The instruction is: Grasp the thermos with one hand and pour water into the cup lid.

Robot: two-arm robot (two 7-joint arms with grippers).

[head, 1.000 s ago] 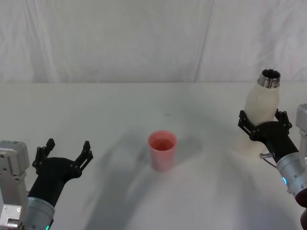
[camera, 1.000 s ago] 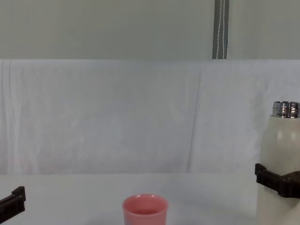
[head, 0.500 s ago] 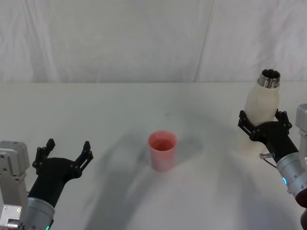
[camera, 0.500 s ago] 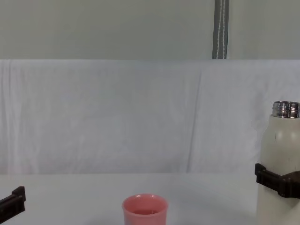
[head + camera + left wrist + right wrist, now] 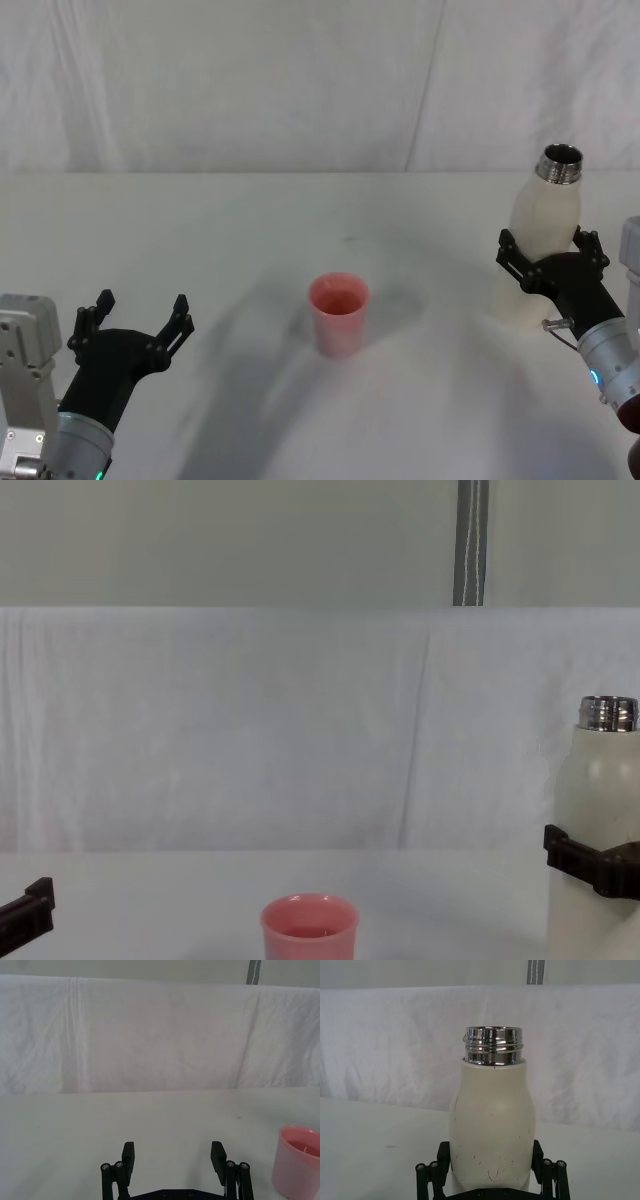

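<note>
Your right gripper (image 5: 551, 262) is open around the tall cream-white matte thermos with the shiny threaded steel neck (image 5: 541, 238), fingers at both its sides; it stands upright, well to the right of the small pink round cup lid (image 5: 338, 313). Your left gripper (image 5: 136, 322) hovers spread wide and empty, well to the cup lid's left. The white table (image 5: 250, 230) carries both; a wrinkled white cloth backdrop (image 5: 300, 80) hangs behind it.

A cream-white thermos (image 5: 540, 235) with a shiny steel neck stands at the head view's right edge, a plain pink cup lid (image 5: 338, 312) at centre, black grippers at both lower corners, on white table (image 5: 300, 220).
</note>
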